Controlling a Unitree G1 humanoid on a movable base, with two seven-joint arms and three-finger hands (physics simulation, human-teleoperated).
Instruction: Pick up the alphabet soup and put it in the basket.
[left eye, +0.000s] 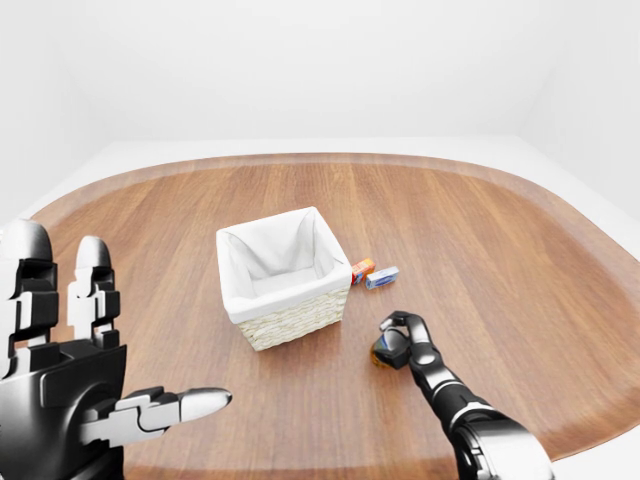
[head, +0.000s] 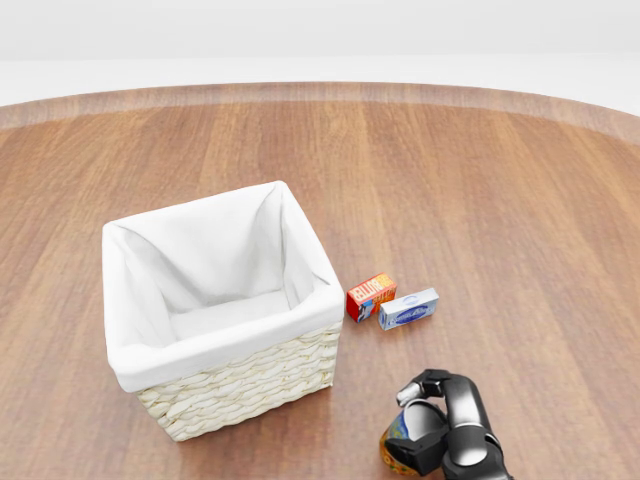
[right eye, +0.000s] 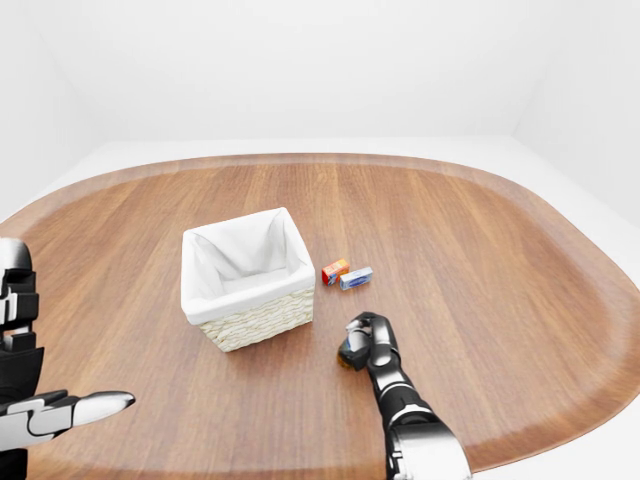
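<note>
The left hand (left eye: 95, 400) hangs at the lower left of the left-eye view with its fingers spread wide and nothing in them, well away from the work, and is best left there out of the path. Further right, the basket (head: 245, 385) stands on the wooden tabletop (head: 500, 180) toward its middle, woven sides with a white cloth lining and an open, empty mouth. Off the basket's right side, behind the task's thing, lie a small red box (head: 370, 296) and a small blue-and-white box (head: 408, 309), just beside each other. The right hand (head: 435, 430) is closed round the alphabet soup (head: 400, 450) near the tabletop's near edge, to the lower right of the basket; whether the can already clears the wood cannot be told. To do this step well, I judge the grip should be firm before lifting, since a smooth round can may slip or tip in three fingers; then raise it straight, high enough to clear the basket's rim, carry it leftward over the lining, and let go low inside. The can itself shows only in part under the fingers: a small cylinder with an orange lower rim and a dark blue label, apparently tilted
</note>
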